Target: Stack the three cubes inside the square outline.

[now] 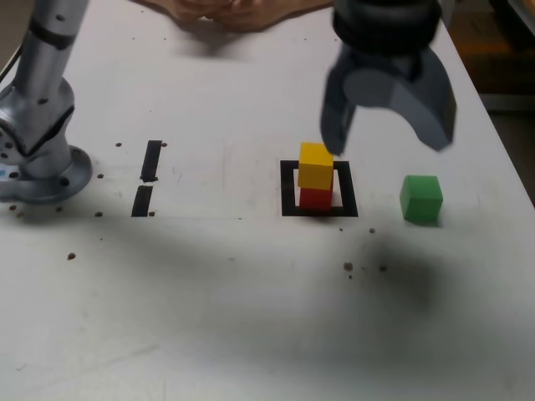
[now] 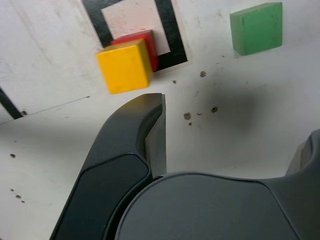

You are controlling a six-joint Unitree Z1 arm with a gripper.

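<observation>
The yellow cube [image 1: 315, 164] sits on the red cube [image 1: 315, 200] inside the black square outline [image 1: 289, 189]. The green cube [image 1: 420, 198] rests alone on the white table, to the exterior view's right of the outline. My gripper [image 1: 389, 144] hangs open and empty above the table, over the gap between the stack and the green cube. One fingertip is well higher than the yellow cube, apart from it. In the wrist view the yellow cube [image 2: 124, 66] covers most of the red cube [image 2: 152, 50] at the outline [image 2: 167, 30]'s corner, the green cube [image 2: 256, 27] lies apart, and my gripper [image 2: 230, 125] holds nothing.
The arm's metal base [image 1: 38, 163] stands at the exterior view's left. Two short black tape bars [image 1: 148, 177] lie between it and the outline. A person's hands [image 1: 226, 12] rest at the far table edge. Dark specks [image 1: 364, 267] dot the table; its right edge [image 1: 510, 159] is near the green cube.
</observation>
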